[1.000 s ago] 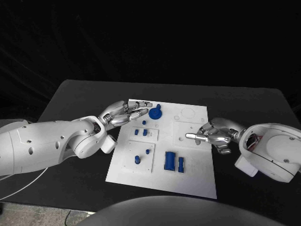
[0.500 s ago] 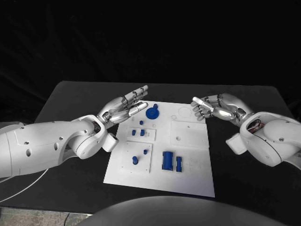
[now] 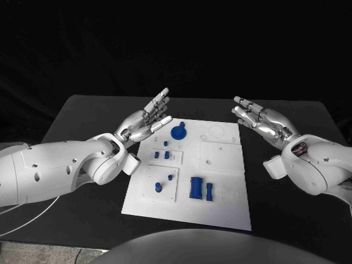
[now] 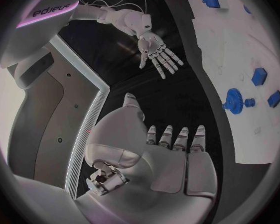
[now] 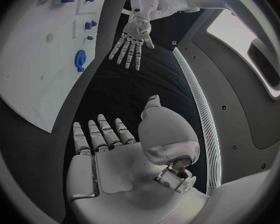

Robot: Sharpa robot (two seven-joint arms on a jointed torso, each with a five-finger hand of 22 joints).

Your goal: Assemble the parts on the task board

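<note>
The white task board point(image 3: 224, 190) lies in the middle of the black table. On it sit a blue gear point(image 3: 179, 132) at the far end, small blue pegs point(image 3: 161, 155) in the middle left, a blue piece point(image 3: 159, 187) at the near left, and two upright blue blocks point(image 3: 197, 187) near the front. My left hand point(image 3: 147, 122) is raised above the board's far left corner, fingers spread, holding nothing. My right hand point(image 3: 259, 123) is lifted off the board's far right side, fingers straight and apart, empty. The left wrist view shows my left hand point(image 4: 168, 157), my right hand point(image 4: 157, 52) and the gear point(image 4: 234, 102); the right wrist view shows my right hand point(image 5: 115, 154) and my left hand point(image 5: 132, 40).
The black table point(image 3: 89, 118) runs wide on both sides of the board, with bare room at the left, right and front. A dark backdrop stands behind the table's far edge.
My right hand has left the board's middle right and opened flat. My left hand has lifted from the gear area and spread its fingers upward. The parts stay put.
</note>
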